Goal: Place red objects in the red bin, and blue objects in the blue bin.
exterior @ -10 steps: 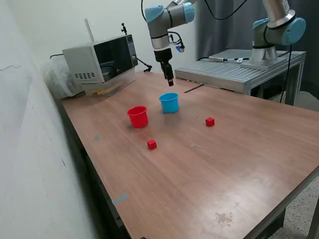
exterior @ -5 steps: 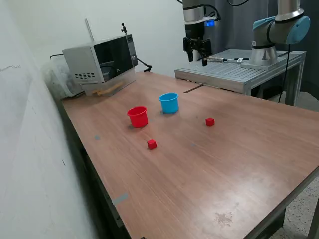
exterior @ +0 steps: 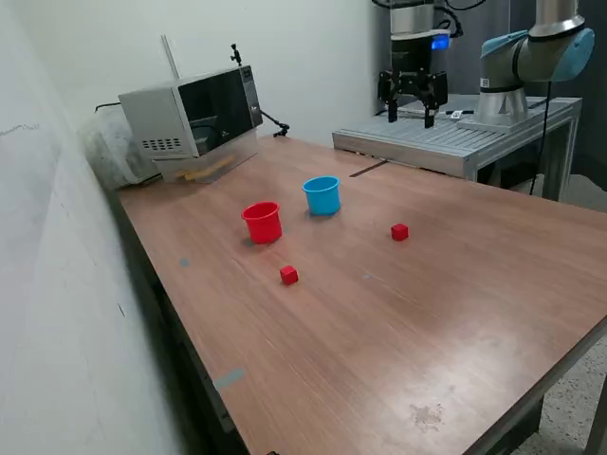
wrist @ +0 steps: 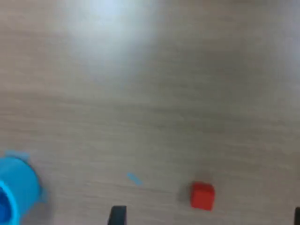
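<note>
With the gripper [exterior: 412,116] high at the far edge, jaws wide and empty, both red cubes [exterior: 399,231] [exterior: 289,275] lie loose on the table [exterior: 455,313], so a careless descent could knock one or topple the red cup [exterior: 263,223].

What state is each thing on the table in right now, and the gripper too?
Gripper: open, empty, high above the table's far edge.
Red cup: upright, looks empty.
Blue cup: upright, looks empty.
Red cube: loose on the table.
Second red cube: loose, nearer the red cup.
Microwave: door shut.
</note>
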